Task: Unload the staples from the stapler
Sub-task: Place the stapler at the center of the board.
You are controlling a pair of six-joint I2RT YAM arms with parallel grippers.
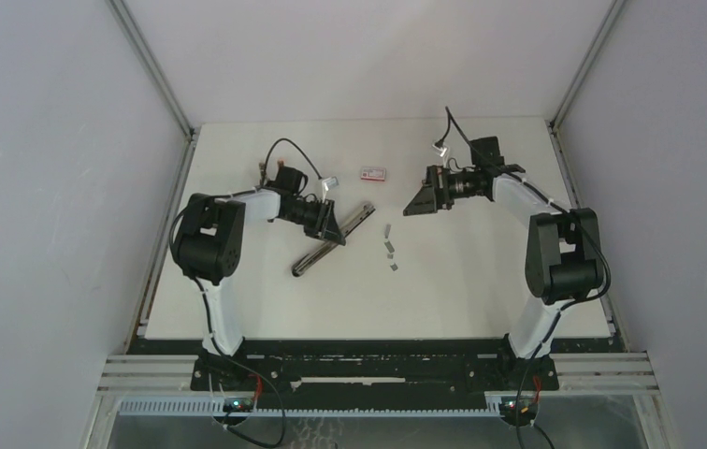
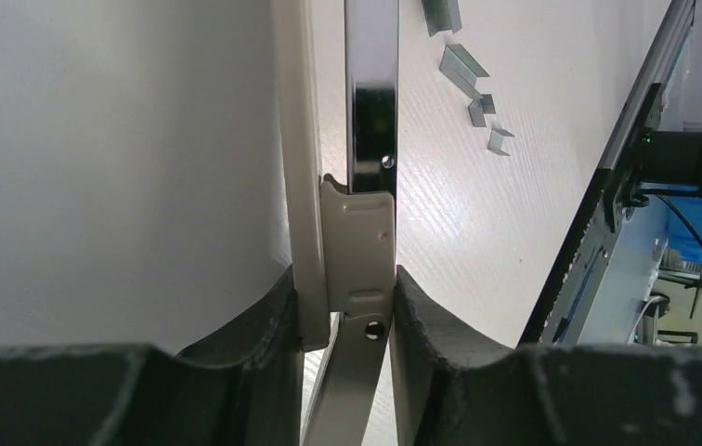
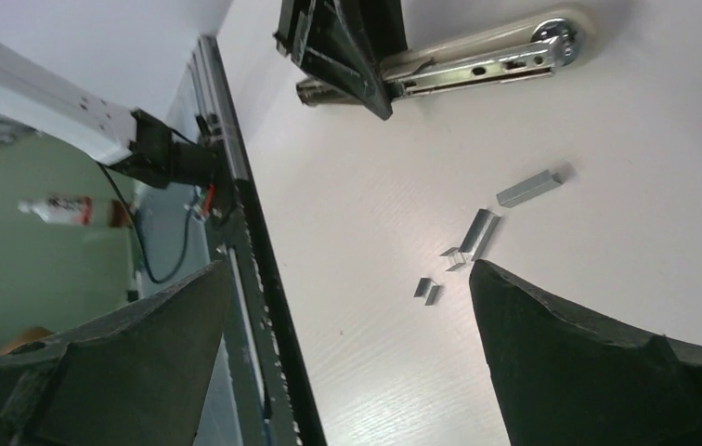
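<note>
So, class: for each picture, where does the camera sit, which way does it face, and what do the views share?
Top external: above and behind the bases, looking down at the table; both arms show.
Left wrist: on the left arm, looking along the stapler; left fingers clamp it.
Right wrist: on the right arm, facing leftward across the table; open right fingers frame the staples.
Shared: all show stapler and staples.

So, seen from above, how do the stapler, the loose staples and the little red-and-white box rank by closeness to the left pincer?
1. Stapler: clamped in the left pincer itself.
2. Loose staples: lying just to its right.
3. Red-and-white box: farther back and to the right, toward the far edge.
</note>
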